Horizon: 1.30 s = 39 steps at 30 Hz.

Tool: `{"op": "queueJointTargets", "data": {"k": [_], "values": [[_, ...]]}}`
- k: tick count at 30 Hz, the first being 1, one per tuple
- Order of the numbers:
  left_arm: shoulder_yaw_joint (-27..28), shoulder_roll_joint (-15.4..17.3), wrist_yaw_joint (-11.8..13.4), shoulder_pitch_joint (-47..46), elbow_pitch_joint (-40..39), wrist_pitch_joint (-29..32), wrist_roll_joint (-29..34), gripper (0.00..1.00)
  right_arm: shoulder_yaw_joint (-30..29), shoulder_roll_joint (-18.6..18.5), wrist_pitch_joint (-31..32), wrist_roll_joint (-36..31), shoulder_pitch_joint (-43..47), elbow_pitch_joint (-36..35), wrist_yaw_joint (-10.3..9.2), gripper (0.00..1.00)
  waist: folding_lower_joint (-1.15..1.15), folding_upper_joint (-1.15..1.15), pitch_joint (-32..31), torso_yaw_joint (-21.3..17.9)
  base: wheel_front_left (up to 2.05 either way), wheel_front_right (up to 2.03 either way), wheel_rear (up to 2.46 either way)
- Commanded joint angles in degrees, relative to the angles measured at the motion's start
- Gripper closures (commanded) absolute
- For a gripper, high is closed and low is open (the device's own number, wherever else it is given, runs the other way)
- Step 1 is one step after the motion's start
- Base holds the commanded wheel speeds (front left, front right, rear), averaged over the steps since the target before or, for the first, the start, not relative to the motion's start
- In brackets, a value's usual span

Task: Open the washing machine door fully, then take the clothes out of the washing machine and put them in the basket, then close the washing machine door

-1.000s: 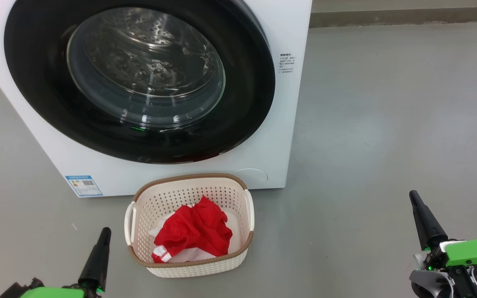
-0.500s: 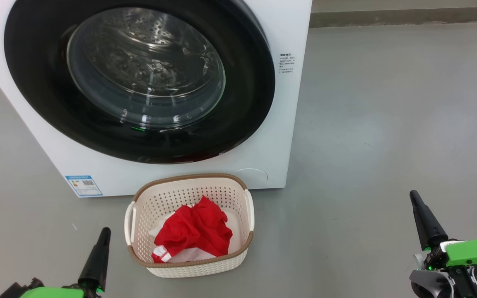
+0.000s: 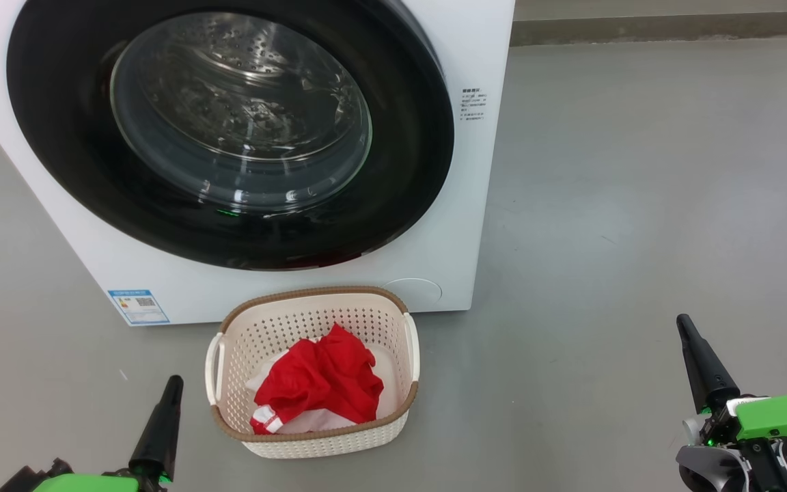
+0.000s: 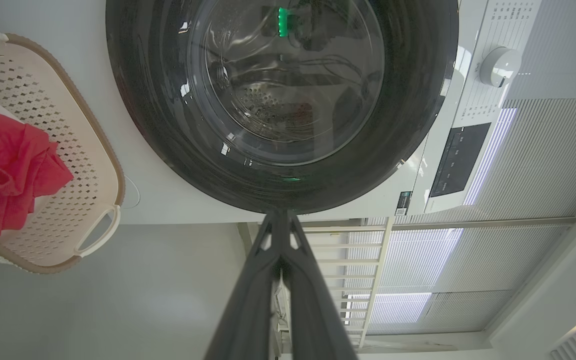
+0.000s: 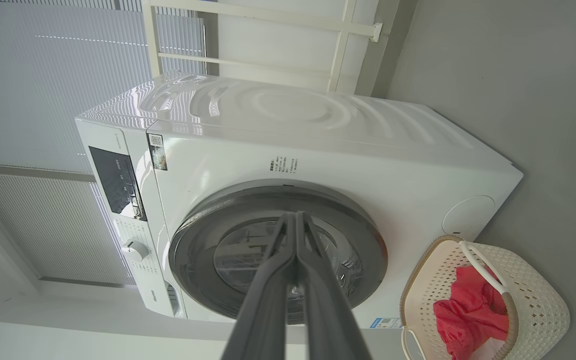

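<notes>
We list red clothes (image 3: 322, 383) in the basket (image 3: 311, 292) just in front of the washing machine (image 3: 462, 205), washing machine door (image 3: 59, 137) seemingly shut, left end effector (image 3: 173, 384) and right end effector (image 3: 684, 326) pressed together, empty; risk, we judge: unlatched door swinging open, or arm knocking basket.

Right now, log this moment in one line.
black-rimmed round glass washing machine door: shut | red clothes: in cream perforated plastic basket | left gripper: shut, empty | right gripper: shut, empty
</notes>
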Motion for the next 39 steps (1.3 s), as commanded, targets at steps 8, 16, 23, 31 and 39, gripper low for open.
{"op": "queueJointTargets", "data": {"k": [8, 16, 23, 31, 39], "values": [[2.12, 0.45, -0.51, -2.44, -1.16, 0.27, 0.36, 1.00, 1.05, -0.44, 0.35, -0.37, -2.41, -1.35, 0.03, 1.00, 0.00, 0.00, 0.00, 0.00, 0.00, 0.00, 0.00], [2.19, 0.39, -0.51, -2.44, -1.16, 0.33, 0.42, 1.00, 0.97, -0.38, 0.41, -0.44, -2.42, -1.34, 0.03, 1.00, 0.00, 0.00, 0.00, 0.00, 0.00, 0.00, 0.00], [2.25, 0.36, -0.50, -2.44, -1.16, 0.37, 0.46, 1.00, 0.92, -0.34, 0.46, -0.49, -2.42, -1.34, 0.03, 1.00, 0.00, 0.00, 0.00, 0.00, 0.00, 0.00, 0.00], [2.32, 0.30, -0.50, -2.45, -1.16, 0.43, 0.52, 1.00, 0.84, -0.28, 0.52, -0.56, -2.42, -1.33, 0.03, 1.00, 0.00, 0.00, 0.00, 0.00, 0.00, 0.00, 0.00], [2.39, 0.25, -0.50, -2.45, -1.16, 0.48, 0.58, 1.00, 0.76, -0.22, 0.58, -0.62, -2.43, -1.32, 0.03, 1.00, 0.00, 0.00, 0.00, 0.00, 0.00, 0.00, 0.00]]}}
